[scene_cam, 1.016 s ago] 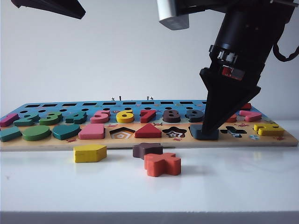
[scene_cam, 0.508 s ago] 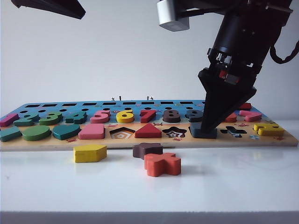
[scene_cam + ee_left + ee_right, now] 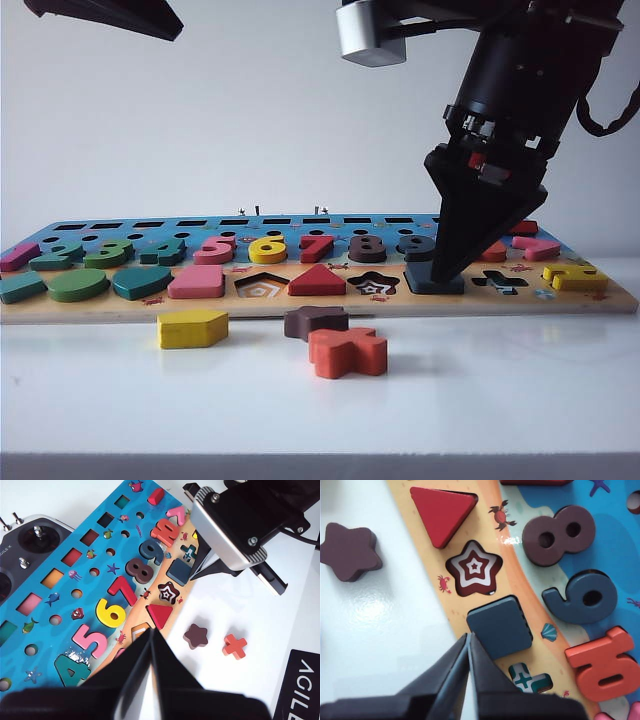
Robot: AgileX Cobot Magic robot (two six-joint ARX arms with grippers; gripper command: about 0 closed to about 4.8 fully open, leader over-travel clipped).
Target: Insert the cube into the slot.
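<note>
Orange cross block [image 3: 347,352], brown star block [image 3: 314,320] and yellow pentagon block [image 3: 192,328] lie nearest on the white table [image 3: 500,400]. Behind, my right fingers [image 3: 437,277], pressed shut and empty, touch the cube [image 3: 499,627], which sits in the slot [image 3: 525,615], hiding its floor. My left fingers [image 3: 151,631] hang closed above the board [image 3: 620,297].

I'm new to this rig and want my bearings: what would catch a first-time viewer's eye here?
The big black right end effector, closed to a point, presses its tip on the cube, which sits in the slot on the board's front row between the star and cross recesses. Loose yellow pentagon, brown star and orange cross lie on the white table before the board. The left end effector hangs closed above the board.
</note>
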